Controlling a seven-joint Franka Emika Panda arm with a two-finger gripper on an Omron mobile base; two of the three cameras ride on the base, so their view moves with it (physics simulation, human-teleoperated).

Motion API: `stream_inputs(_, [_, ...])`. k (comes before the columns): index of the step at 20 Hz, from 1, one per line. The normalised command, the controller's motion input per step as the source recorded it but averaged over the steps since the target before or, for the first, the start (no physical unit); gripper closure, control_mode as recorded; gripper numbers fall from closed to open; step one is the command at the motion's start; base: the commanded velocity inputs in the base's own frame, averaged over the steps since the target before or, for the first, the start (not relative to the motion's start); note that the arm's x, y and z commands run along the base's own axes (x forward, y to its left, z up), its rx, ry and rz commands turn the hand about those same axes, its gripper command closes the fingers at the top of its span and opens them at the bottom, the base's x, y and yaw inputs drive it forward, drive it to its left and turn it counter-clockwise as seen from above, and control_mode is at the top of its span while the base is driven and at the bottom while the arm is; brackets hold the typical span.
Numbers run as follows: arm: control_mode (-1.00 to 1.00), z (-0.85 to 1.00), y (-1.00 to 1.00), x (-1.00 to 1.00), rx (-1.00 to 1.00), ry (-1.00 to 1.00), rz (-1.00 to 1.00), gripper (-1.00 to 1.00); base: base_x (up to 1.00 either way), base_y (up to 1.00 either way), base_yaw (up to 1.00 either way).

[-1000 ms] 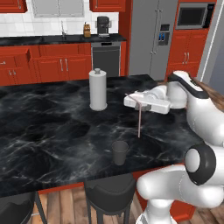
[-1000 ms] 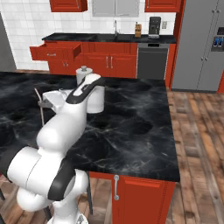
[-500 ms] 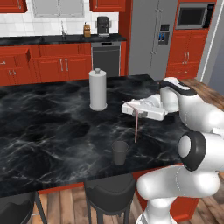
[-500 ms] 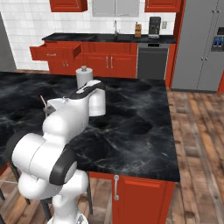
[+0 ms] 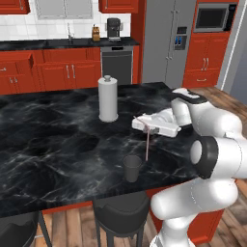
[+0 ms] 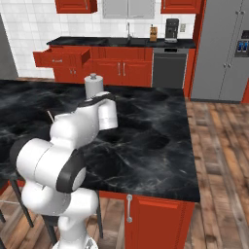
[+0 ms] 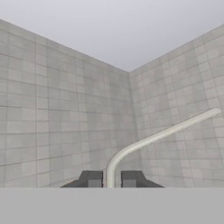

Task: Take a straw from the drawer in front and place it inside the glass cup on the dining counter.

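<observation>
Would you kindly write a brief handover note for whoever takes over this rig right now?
Gripper: shut on the straw, which hangs upright over the dining counter.
Glass cup: upright near the counter's front edge, beside and below the straw, nothing in it.
Drawer: open at the far cabinets.
Done: straw fetched and brought to the counter.
Left: line the straw up over the cup, lower it in, release.
</observation>
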Motion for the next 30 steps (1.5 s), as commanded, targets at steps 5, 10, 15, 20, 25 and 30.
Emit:
stream_inputs(5, [-1.00, -0.13, 0.11, 0.17, 0.00, 0.00, 0.00, 1.00, 0.00, 0.00, 0.00])
stream_inputs(10, [-1.00, -0.12, 0.08, 0.19, 0.00, 0.00, 0.00, 1.00, 0.00, 0.00, 0.00])
stream_inputs(15, [-1.00, -0.13, 0.00, 0.15, 0.00, 0.00, 0.00, 1.00, 0.00, 0.00, 0.00])
stream_inputs(20, [-1.00, -0.15, 0.01, 0.08, 0.00, 0.00, 0.00, 1.00, 0.00, 0.00, 0.00])
stream_inputs(25, [-1.00, -0.13, 0.06, 0.08, 0.00, 0.00, 0.00, 1.00, 0.00, 0.00, 0.00])
stream_inputs(30, [-1.00, -0.12, 0.04, 0.12, 0.00, 0.00, 0.00, 1.00, 0.00, 0.00, 0.00])
